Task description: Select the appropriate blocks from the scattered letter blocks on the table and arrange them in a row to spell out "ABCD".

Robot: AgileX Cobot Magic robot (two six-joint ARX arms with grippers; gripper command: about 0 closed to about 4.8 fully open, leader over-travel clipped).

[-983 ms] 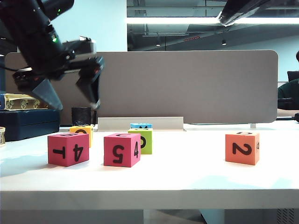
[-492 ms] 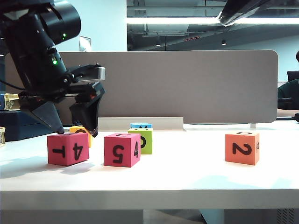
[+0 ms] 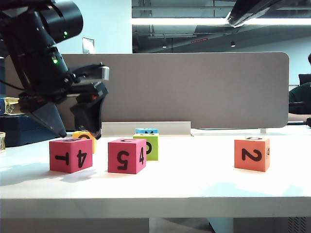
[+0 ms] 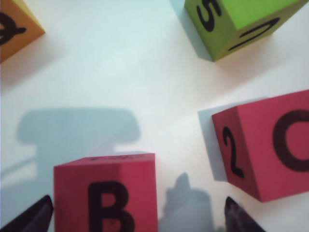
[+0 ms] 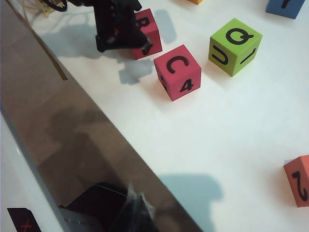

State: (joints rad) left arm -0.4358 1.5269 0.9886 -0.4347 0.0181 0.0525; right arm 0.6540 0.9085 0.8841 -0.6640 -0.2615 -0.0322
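1. From the room camera, the left gripper (image 3: 77, 127) hangs over the left end of the white table (image 3: 194, 189), jaws spread wide, holding nothing. Its fingertips (image 3: 58, 130) are just above the pink-red block marked T and 4 (image 3: 71, 155), which sits directly beneath. A yellow block (image 3: 86, 138) peeks out just behind that one. To the gripper's right stands the second pink-red block, showing 5 and 4 (image 3: 127, 156), with a green block (image 3: 148, 146) behind it and a blue block (image 3: 146, 130) further back. The orange block with a 2 (image 3: 251, 154) sits well apart on the far right.

2. From the left wrist, both dark fingertips (image 4: 239, 217) flank the B-topped pink-red block, not touching it. The C block (image 4: 270, 145) lies just beside; the green and yellow blocks are further ahead.

3. From the right wrist, the right gripper (image 5: 137, 212) is closed and empty, raised well apart from the blocks. The left gripper covers part of the B block (image 5: 149, 30).
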